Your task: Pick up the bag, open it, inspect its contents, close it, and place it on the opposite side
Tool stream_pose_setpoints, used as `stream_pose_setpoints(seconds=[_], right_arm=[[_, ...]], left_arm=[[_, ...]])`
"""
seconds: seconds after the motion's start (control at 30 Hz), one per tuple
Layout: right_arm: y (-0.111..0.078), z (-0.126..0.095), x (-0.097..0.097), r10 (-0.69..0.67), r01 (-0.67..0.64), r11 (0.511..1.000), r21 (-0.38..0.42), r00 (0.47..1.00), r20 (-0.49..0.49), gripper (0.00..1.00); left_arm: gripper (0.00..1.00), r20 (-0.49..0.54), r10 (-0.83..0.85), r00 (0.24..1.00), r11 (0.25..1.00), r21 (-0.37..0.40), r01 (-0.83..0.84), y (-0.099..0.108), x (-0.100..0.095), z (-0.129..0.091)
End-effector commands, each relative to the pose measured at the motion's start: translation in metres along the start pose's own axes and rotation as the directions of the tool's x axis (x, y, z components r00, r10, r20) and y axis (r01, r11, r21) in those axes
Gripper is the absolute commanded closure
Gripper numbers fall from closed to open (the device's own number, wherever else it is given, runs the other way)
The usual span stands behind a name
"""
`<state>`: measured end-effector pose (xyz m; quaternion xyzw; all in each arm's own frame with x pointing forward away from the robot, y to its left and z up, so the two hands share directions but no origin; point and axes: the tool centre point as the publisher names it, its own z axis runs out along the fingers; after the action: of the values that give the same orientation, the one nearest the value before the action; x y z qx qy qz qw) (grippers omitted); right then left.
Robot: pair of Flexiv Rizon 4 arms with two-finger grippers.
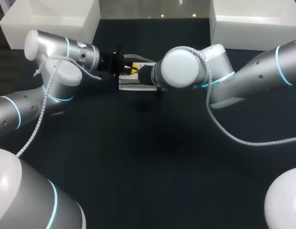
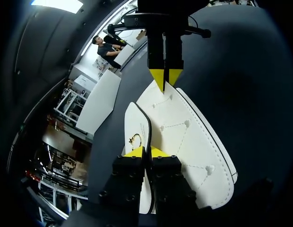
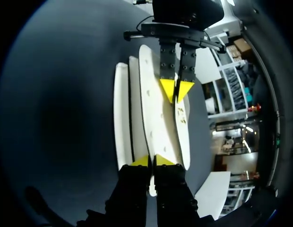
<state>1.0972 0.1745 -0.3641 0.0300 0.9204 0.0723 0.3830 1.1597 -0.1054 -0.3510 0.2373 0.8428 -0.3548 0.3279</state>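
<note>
A flat white bag [image 1: 133, 86] with stitched seams lies at the back middle of the dark table, its panels spread apart like leaves. My left gripper [image 1: 127, 66] comes in from the left and is shut on a thin dark-edged panel of the bag [image 2: 193, 142], its fingertips [image 2: 135, 152] pinching that edge. Opposite it, my right gripper [image 1: 137, 71] is shut on the facing end of a white panel [image 3: 156, 123]. In the left wrist view the right gripper [image 2: 165, 80] shows at the bag's far tip. The right wrist view shows the left gripper [image 3: 176, 91] at the far end. A small gold fitting [image 2: 135, 138] sits on one panel.
Two white bins stand at the back corners of the table, one on the left [image 1: 52, 21] and one on the right [image 1: 255, 19]. The dark tabletop [image 1: 153, 157] stretches in front of the bag towards me.
</note>
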Motion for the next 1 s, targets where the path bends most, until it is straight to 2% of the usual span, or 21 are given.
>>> stream_pose_setpoints(seconds=[0.03,0.17,0.43,0.57,0.6,0.63,0.7,0.77,0.83,0.87,0.9,0.93,0.97,1.0], right_arm=[[-0.002,0.000,0.002,0.001,-0.001,1.000,-0.002,1.000,0.005,1.00],[-0.002,0.000,0.002,0.001,-0.001,1.000,-0.002,1.000,0.005,1.00],[-0.002,0.000,0.002,0.001,-0.001,1.000,-0.002,1.000,0.005,1.00],[-0.002,0.000,0.002,0.001,-0.001,1.000,-0.002,1.000,0.005,1.00],[-0.002,0.000,0.002,0.001,-0.001,1.000,-0.002,1.000,0.005,1.00],[-0.002,0.000,0.002,0.001,-0.001,1.000,-0.002,1.000,0.005,1.00],[-0.002,0.000,0.002,0.001,-0.001,1.000,-0.002,1.000,0.005,1.00],[-0.002,0.000,0.002,-0.001,0.001,1.000,-0.002,1.000,0.004,1.00],[-0.001,-0.001,0.002,-0.004,0.004,1.000,-0.001,1.000,0.002,1.00],[-0.001,-0.002,0.002,-0.004,0.004,1.000,-0.001,1.000,0.001,0.87],[-0.001,-0.003,0.002,-0.004,0.004,1.000,-0.001,1.000,-0.002,0.57],[-0.001,-0.004,0.001,-0.002,0.002,1.000,0.000,1.000,-0.007,0.20],[-0.001,-0.006,0.001,-0.002,0.002,1.000,0.002,1.000,-0.010,0.00],[-0.001,-0.008,0.001,-0.001,0.001,1.000,-0.001,1.000,-0.011,0.00]], left_arm=[[1.00,0.021,-0.023,1.000,0.997,-0.079,0.024,-0.002,0.001,0.015],[1.00,0.023,-0.016,1.000,0.997,-0.076,0.018,-0.002,0.000,0.013],[1.00,0.021,-0.023,1.000,1.000,-0.019,0.024,0.005,0.000,0.001],[0.98,0.020,-0.025,0.999,1.000,-0.005,0.025,0.002,-0.001,-0.003],[0.86,0.022,-0.024,0.999,1.000,-0.003,0.024,0.001,-0.001,-0.004],[0.65,0.024,-0.023,0.999,1.000,0.000,0.023,0.000,-0.002,-0.005],[0.51,0.027,-0.020,0.999,1.000,0.005,0.020,-0.003,-0.004,-0.007],[0.23,0.031,-0.014,0.999,1.000,0.018,0.013,-0.007,-0.006,-0.010],[0.16,0.035,-0.014,0.999,0.999,0.036,0.013,-0.010,-0.009,-0.014],[0.15,0.035,-0.015,0.999,0.999,0.043,0.013,-0.012,-0.010,-0.016],[0.13,0.037,-0.015,0.999,0.999,0.050,0.013,-0.014,-0.011,-0.018],[0.11,0.035,-0.016,0.999,0.998,0.057,0.014,-0.015,-0.012,-0.020],[0.11,0.036,-0.016,0.999,0.998,0.057,0.014,-0.016,-0.013,-0.022],[0.11,0.036,-0.015,0.999,0.998,0.057,0.013,-0.018,-0.014,-0.024]])
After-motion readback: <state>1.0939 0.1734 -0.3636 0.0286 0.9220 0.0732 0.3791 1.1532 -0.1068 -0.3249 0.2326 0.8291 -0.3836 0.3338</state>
